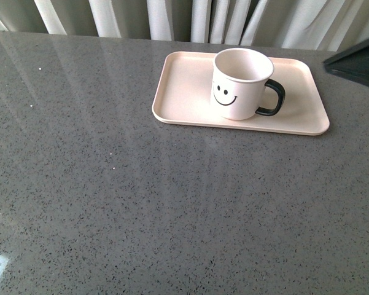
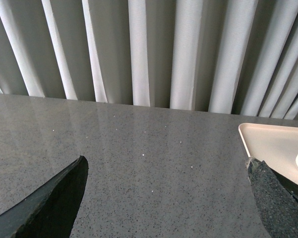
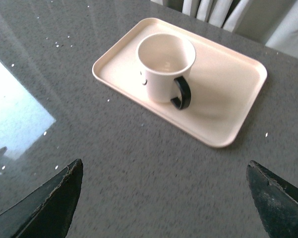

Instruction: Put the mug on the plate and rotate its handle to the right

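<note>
Front view. The left claw doesn't show. A dark wedge [image 1: 355,56] cuts into the frame at 2 o'clock; it sits above the counter [image 1: 172,209], and it is part of the right claw. The mug [image 1: 240,83] stands upright on the plate [image 1: 178,92], somewhat right of the plate's middle. Its smiley face points toward 7 o'clock and its mouth is open and empty. The handle [image 1: 274,98] points to 3 o'clock, over the plate's surface. The plate lies flat in the 1 o'clock part of the counter, long side across. The counter is grey speckled stone with a soft sheen. Pale pleated curtains [image 1: 202,18] hang along the far edge at 12 o'clock.

Left wrist view. The left claw [image 2: 167,166] is held low over bare counter, aimed toward the curtains. Its two dark fingers [image 2: 54,198] are spread wide with nothing between them. One corner of the plate and a sliver of the white mug appear just beyond the finger on the plate's side. No contact.

Right wrist view. The right claw [image 3: 164,167] hangs higher, tilted down at the counter. Its fingers are spread wide and hold nothing. The plate and mug lie ahead of it, well apart from the fingertips. The handle faces back toward the camera. A bright glare patch [image 3: 20,116] lies on the counter beside the plate.
</note>
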Action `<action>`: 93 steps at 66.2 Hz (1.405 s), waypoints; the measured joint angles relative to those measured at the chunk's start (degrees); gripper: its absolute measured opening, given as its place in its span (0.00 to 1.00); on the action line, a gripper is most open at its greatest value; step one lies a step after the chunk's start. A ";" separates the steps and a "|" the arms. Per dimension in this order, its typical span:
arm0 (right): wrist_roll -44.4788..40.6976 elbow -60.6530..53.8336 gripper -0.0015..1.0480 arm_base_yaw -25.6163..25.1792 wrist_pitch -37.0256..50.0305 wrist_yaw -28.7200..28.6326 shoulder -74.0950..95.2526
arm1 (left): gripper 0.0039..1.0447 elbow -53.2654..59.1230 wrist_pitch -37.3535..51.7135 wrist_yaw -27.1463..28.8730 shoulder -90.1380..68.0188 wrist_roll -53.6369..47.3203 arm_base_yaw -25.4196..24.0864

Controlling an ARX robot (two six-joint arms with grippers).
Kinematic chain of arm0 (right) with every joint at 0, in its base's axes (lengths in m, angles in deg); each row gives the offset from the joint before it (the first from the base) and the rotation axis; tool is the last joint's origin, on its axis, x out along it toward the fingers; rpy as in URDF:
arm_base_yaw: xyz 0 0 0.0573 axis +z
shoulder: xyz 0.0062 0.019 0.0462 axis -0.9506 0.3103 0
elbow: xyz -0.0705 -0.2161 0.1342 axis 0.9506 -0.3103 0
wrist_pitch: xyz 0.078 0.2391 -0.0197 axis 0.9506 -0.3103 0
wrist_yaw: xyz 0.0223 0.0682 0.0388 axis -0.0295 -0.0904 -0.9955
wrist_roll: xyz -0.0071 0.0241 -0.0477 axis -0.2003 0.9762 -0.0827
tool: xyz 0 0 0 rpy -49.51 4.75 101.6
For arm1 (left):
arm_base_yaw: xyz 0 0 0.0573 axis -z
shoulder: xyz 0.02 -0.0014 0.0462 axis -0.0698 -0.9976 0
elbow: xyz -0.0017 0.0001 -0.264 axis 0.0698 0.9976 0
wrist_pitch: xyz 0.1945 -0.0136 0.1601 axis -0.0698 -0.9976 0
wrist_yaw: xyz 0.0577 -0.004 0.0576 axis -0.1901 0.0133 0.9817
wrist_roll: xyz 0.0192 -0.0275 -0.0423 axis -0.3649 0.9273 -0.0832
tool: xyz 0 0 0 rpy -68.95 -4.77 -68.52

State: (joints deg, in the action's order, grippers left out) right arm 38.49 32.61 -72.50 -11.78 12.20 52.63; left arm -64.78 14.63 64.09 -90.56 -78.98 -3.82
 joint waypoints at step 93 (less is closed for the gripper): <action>25.59 40.30 0.53 4.20 -11.34 7.67 41.40 | 0.91 0.00 0.00 0.00 0.02 0.00 0.00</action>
State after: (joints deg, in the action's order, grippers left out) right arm 64.09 72.91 -68.31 -23.12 19.87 94.03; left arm -64.78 14.63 64.09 -90.54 -78.98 -3.82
